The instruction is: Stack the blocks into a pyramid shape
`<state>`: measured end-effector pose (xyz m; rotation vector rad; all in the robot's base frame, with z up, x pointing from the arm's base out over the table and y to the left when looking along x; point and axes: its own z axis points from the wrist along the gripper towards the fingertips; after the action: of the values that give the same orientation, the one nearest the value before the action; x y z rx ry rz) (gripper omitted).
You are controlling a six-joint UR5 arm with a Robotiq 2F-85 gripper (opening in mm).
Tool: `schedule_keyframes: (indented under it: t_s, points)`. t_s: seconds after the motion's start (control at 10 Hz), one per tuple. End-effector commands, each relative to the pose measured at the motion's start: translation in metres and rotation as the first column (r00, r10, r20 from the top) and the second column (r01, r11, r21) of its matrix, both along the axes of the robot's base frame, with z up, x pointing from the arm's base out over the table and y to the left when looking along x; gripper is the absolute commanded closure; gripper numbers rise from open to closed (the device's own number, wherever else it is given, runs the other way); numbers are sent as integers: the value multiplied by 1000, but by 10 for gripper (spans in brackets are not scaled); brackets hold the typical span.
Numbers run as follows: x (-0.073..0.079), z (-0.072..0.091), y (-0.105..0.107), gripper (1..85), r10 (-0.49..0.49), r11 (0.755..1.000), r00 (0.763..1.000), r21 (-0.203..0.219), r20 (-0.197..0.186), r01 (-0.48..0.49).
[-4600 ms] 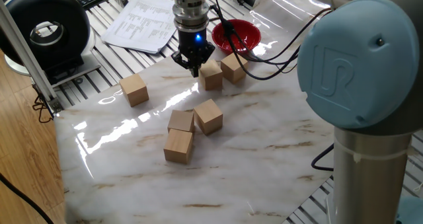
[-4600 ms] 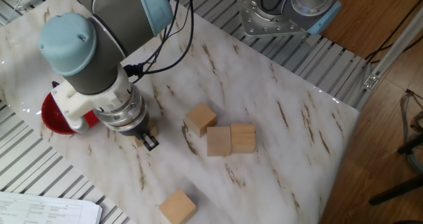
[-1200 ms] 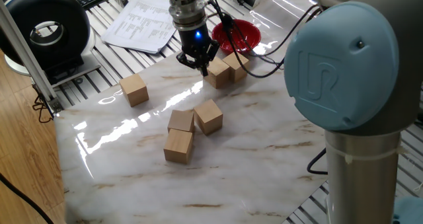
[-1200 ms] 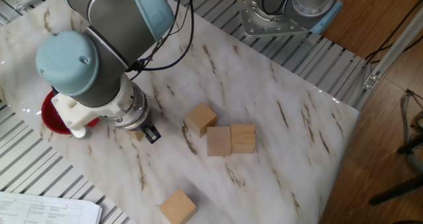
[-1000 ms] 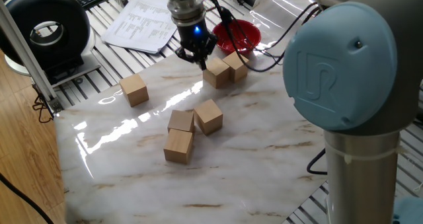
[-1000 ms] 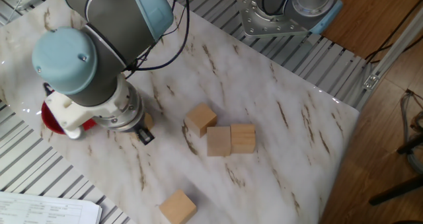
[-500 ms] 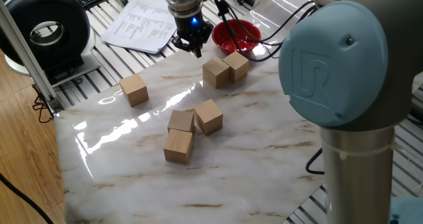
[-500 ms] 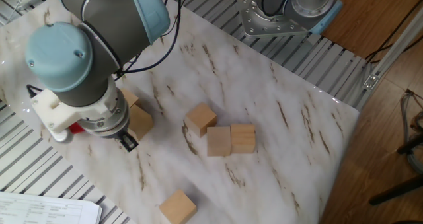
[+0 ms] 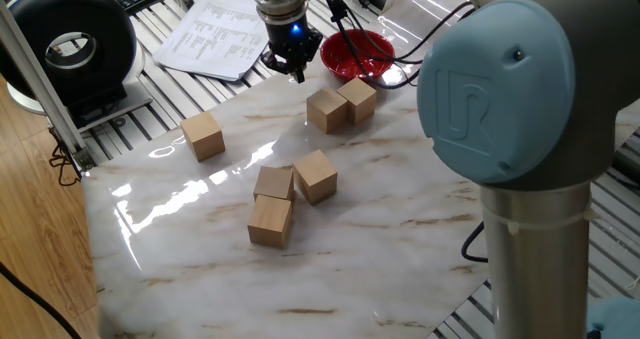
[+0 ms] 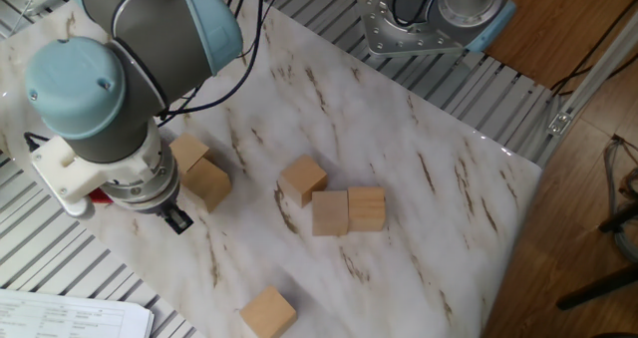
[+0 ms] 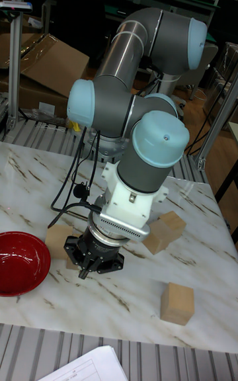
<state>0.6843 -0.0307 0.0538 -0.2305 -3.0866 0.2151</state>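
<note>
Just beside the black two-finger gripper [image 9: 296, 75], fingers together and empty, sit two touching light-tan wooden cubes [image 9: 341, 104]; the other four cubes [image 9: 290, 189] lie farther off on the marble tabletop [image 9: 400, 219].

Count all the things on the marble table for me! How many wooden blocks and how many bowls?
Wooden blocks: 6
Red bowl: 1
Total: 7
</note>
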Motion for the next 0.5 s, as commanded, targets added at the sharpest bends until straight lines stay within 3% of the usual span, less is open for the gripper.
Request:
schedule_keyframes:
  t_s: [0.0, 0.4]
  points:
    - [1, -6, -1, 843, 2, 1000, 1000, 28, 14, -2]
    - [-10, -9, -1, 843, 0, 999, 1000, 44, 12, 0]
